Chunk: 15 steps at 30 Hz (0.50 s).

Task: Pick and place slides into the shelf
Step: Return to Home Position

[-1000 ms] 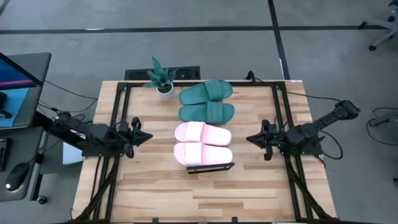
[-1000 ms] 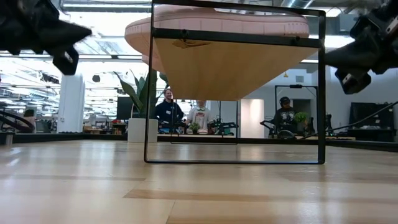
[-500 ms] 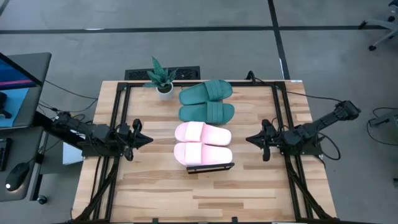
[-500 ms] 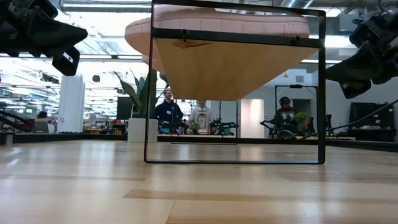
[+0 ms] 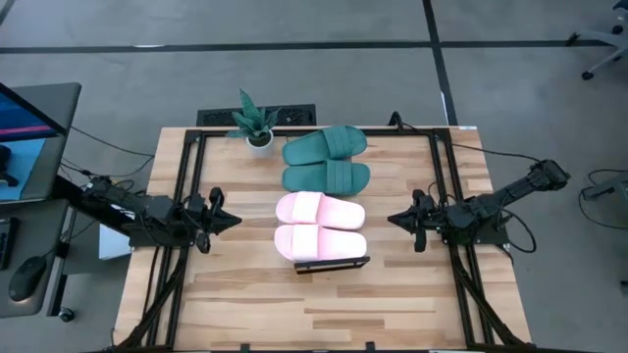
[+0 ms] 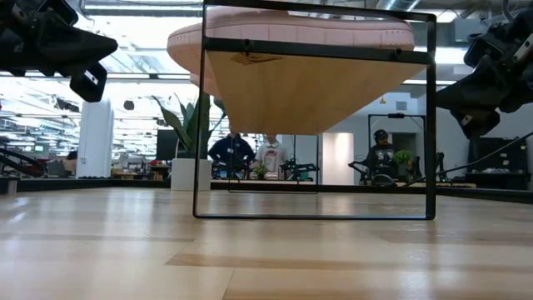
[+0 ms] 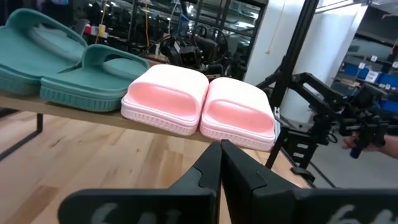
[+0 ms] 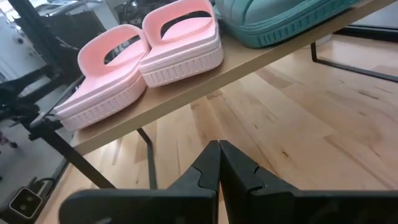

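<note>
High view, slides: all four are laid side by side on the shelf (image 5: 332,263), with the green slides (image 5: 327,177) at 12 o'clock of the pink slides (image 5: 320,240).
High view, left pincer (image 5: 228,218): held over the surface (image 5: 245,294) at 9 o'clock of the pink slides, well apart from them.
High view, right pincer (image 5: 397,219): held at 3 o'clock of the pink slides, apart from them.
High view, plant (image 5: 257,123): potted, set at 10 o'clock of the green slides.
Low view, shelf: seen end-on, its dark frame stood on the surface, a pink slide carried on the plank.
Low view, pincers: raised at 10 and 2 o'clock of the shelf.
Low view, people (image 6: 250,154): seen through the frame, in the room beyond.
Left wrist view, fingers (image 7: 208,171): pressed together, nothing held, pointed toward the pink slides on the plank.
Right wrist view, fingers (image 8: 208,168): pressed together, nothing held, with the loaded plank ahead.
</note>
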Each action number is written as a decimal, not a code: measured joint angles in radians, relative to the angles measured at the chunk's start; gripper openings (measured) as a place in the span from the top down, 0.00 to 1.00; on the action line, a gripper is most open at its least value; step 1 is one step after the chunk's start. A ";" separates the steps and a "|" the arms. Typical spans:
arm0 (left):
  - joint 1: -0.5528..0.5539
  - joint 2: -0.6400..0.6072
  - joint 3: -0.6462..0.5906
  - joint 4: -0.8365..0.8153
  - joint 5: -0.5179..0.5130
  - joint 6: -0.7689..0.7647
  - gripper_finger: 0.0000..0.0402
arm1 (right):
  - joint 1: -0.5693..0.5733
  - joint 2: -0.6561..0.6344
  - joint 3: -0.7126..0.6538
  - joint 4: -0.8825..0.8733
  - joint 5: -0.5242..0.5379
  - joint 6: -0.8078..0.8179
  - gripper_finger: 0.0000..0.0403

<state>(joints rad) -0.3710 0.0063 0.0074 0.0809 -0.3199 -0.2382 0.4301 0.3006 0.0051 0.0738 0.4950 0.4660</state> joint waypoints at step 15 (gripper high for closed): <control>0.000 0.000 -0.001 0.000 0.000 0.012 1.00 | 0.000 0.000 0.000 0.000 0.000 -0.002 1.00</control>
<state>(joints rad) -0.3710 0.0063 0.0067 0.0807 -0.3199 -0.2260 0.4301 0.3007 0.0048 0.0738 0.4950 0.4641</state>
